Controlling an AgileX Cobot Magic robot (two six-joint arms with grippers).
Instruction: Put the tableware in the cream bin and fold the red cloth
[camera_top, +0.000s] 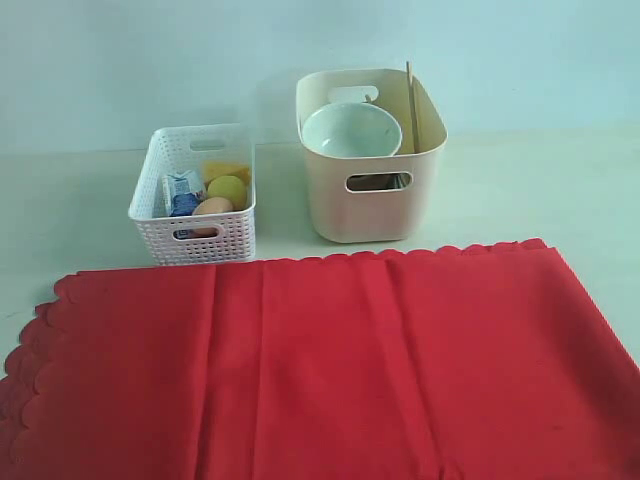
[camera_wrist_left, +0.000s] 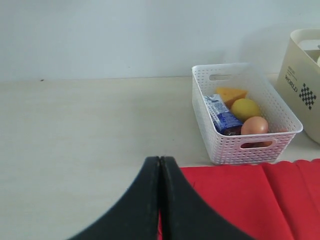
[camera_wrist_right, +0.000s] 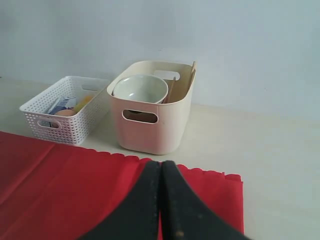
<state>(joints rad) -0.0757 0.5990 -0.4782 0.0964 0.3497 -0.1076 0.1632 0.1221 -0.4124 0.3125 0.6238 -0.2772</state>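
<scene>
Pale green bowl is stowed in cream bin. Red cloth is spread flat. Left pincer and right pincer are clenched.

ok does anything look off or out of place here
Nothing spilled or damaged. The one oddity: the pale green bowl sits high and tipped in the tall cream plastic bin, with wooden chopsticks poking above its rim. The large red scalloped cloth lies spread flat, creased, not yet folded.
</scene>
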